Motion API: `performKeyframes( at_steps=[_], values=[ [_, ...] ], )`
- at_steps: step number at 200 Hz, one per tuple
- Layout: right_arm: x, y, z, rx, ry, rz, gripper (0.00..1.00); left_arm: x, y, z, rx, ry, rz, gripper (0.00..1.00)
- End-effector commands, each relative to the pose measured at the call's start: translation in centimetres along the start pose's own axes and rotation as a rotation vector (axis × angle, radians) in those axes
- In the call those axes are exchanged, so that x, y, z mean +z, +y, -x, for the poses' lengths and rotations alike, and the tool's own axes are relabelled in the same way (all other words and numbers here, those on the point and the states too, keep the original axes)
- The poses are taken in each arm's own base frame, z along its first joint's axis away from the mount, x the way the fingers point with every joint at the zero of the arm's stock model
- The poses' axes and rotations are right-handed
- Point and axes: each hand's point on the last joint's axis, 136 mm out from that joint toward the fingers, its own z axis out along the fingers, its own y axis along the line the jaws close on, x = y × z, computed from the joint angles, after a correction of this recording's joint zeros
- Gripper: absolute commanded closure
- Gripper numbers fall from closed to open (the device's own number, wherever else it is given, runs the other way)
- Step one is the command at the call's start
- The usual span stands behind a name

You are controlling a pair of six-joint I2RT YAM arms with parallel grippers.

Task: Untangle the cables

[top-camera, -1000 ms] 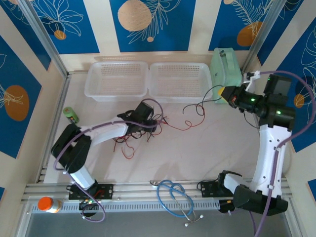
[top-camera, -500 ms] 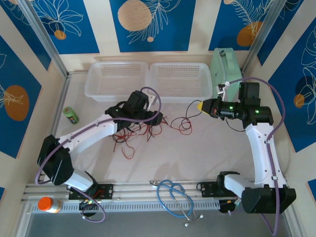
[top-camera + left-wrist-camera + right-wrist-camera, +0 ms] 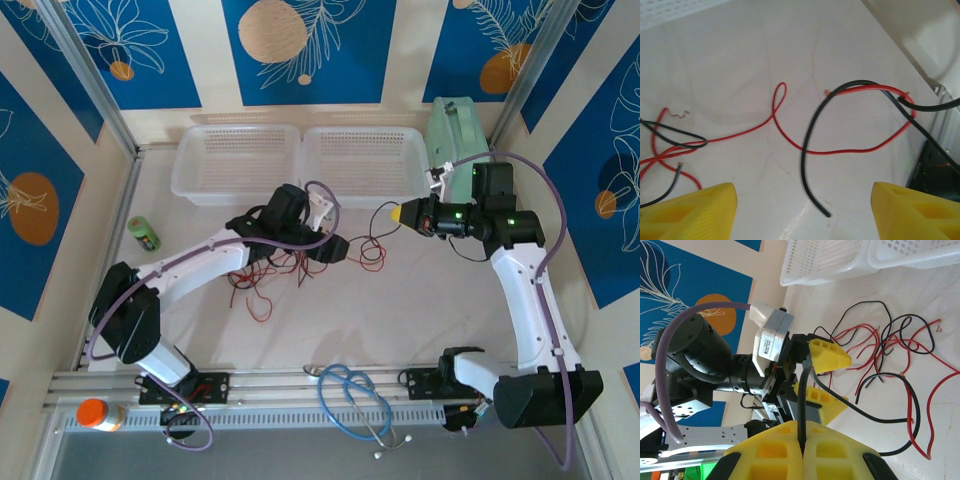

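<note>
Counted: two white baskets, left basket (image 3: 236, 160) and right basket (image 3: 362, 158); one pale green box (image 3: 457, 135); one green can (image 3: 144, 233); one orange-capped bottle (image 3: 95, 413); one blue stethoscope (image 3: 355, 400). Two grippers: left gripper (image 3: 335, 247), right gripper (image 3: 400, 213). Red and black cables (image 3: 262, 280): several tangled strands, exact number not determinable.

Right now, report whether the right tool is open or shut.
Shut on a black cable. In the right wrist view the right tool has its yellow fingers pressed together, the cable pinched in their seam.

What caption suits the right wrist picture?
Right claw pinches a thin black wire; tangled red and black wires lie beyond.
</note>
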Motion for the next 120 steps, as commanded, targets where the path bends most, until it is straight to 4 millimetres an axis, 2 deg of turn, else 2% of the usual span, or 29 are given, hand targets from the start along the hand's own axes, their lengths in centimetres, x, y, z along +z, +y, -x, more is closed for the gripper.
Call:
performKeyframes(
  at_steps=[1,33,58,74,90,120],
  values=[
    [0.4,0.2,0.2,-0.014,0.002,0.005,1.0,1.2,-1.2,-0.4,0.0,0.027,-0.077,0.3],
    [0.7,0.6,0.3,-0.024,0.006,0.011,1.0,2.3,-0.4,-1.4,-0.014,0.06,-0.056,0.32],
    [0.7,0.7,0.3,-0.028,0.008,0.012,1.0,2.5,-0.2,-1.4,-0.012,0.05,-0.045,0.36],
    [0.8,0.6,0.3,-0.026,0.01,0.01,1.0,2.3,-0.3,-1.1,-0.006,0.038,-0.041,0.44],
    [1.0,0.6,0.2,-0.024,0.013,0.009,1.0,2.3,-0.3,-0.9,-0.006,0.032,-0.038,0.56],
    [1.1,0.5,0.1,-0.021,0.015,0.01,1.0,2.5,-0.2,-1.0,-0.01,0.037,-0.041,0.67]
  ],
)
